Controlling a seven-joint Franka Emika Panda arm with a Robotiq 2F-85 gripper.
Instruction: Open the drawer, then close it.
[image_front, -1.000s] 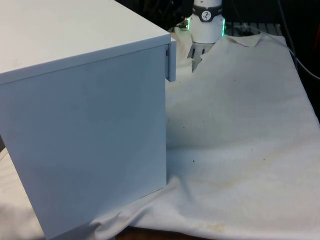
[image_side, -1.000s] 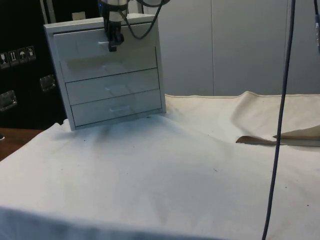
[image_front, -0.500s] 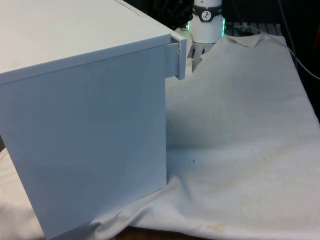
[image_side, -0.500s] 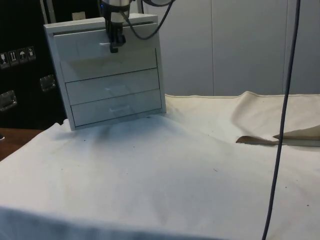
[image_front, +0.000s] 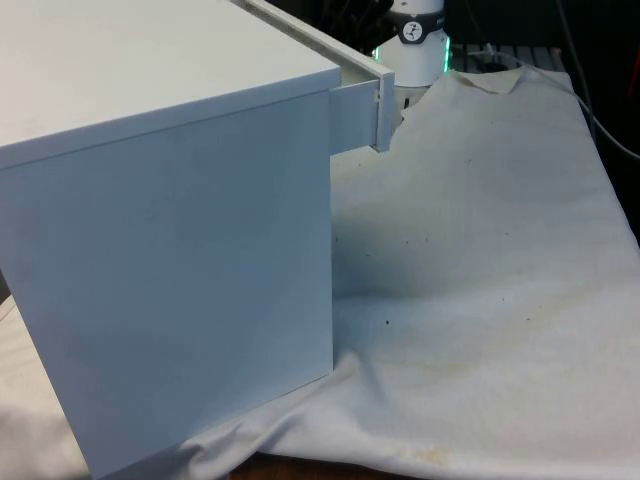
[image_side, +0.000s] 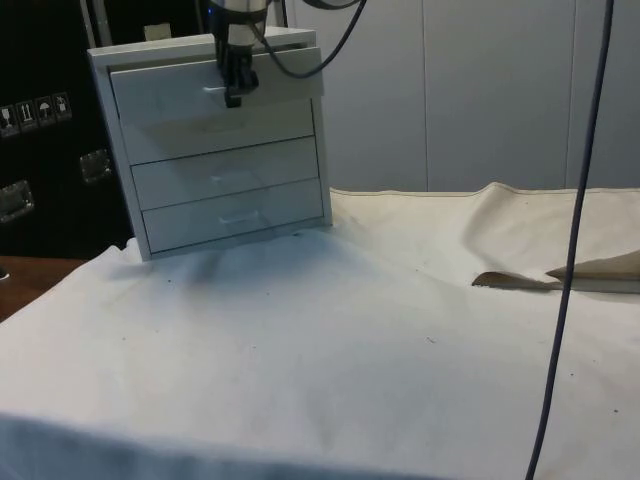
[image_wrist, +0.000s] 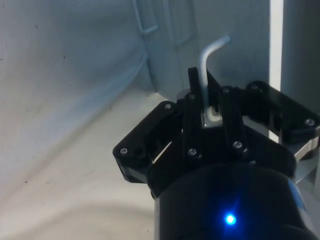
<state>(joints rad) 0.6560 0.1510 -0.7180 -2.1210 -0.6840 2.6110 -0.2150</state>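
A white chest of drawers (image_side: 215, 140) stands on the cloth; in the front view its plain side (image_front: 180, 270) faces the camera. Its top drawer (image_side: 200, 90) is pulled partway out, and the drawer front (image_front: 378, 108) juts past the chest's corner. My black gripper (image_side: 233, 90) hangs in front of that drawer, shut on its thin metal handle (image_wrist: 209, 65). In the wrist view the bent handle bar runs between the fingers (image_wrist: 192, 95). The two lower drawers (image_side: 228, 190) sit flush.
The white cloth (image_side: 330, 350) covers the table, with a raised fold (image_side: 560, 275) at the side view's right. A dark cable (image_side: 570, 250) hangs down there. The robot's wrist shows behind the chest in the front view.
The top drawer has slid further out of the chest over the last second, and my gripper has moved outward with the handle.
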